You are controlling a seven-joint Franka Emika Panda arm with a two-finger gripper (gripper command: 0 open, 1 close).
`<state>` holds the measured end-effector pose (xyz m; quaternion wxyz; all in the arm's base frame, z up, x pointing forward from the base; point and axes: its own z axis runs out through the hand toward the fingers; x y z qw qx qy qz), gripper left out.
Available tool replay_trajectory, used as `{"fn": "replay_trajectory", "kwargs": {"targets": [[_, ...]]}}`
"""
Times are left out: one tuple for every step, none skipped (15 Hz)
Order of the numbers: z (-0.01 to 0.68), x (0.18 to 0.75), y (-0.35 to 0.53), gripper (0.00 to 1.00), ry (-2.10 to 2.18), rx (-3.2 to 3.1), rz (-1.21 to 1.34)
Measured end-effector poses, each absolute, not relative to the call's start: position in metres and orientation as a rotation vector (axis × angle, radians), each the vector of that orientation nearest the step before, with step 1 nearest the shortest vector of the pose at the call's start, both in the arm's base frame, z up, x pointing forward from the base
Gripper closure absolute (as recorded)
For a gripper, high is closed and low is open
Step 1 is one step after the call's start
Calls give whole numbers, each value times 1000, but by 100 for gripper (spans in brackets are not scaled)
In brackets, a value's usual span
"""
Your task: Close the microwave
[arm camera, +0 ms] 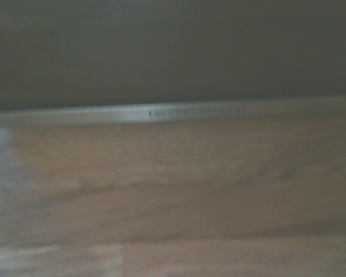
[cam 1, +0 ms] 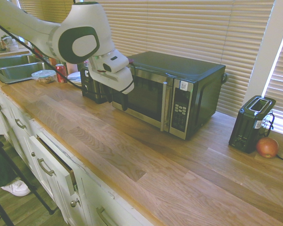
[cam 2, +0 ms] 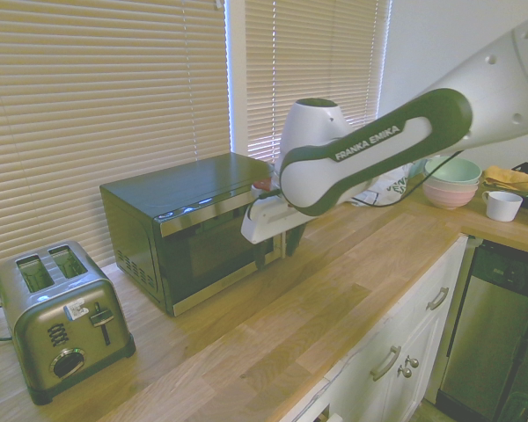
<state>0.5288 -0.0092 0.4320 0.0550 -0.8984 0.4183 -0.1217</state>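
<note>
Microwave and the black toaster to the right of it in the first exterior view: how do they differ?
The microwave is wide and much larger; the black toaster is small and narrow.
The microwave has a dark window, bar handle and keypad on its front; the black toaster has a slot on top.
Both are mostly dark and stand upright on the wooden counter.
</note>
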Motion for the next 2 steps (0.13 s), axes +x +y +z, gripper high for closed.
{"fn": "replay_trajectory", "kwargs": {"targets": [[423, 510, -7, 0, 1275, -2733, -335], [414, 493, -5, 0, 1278, -2737, -307]]}}
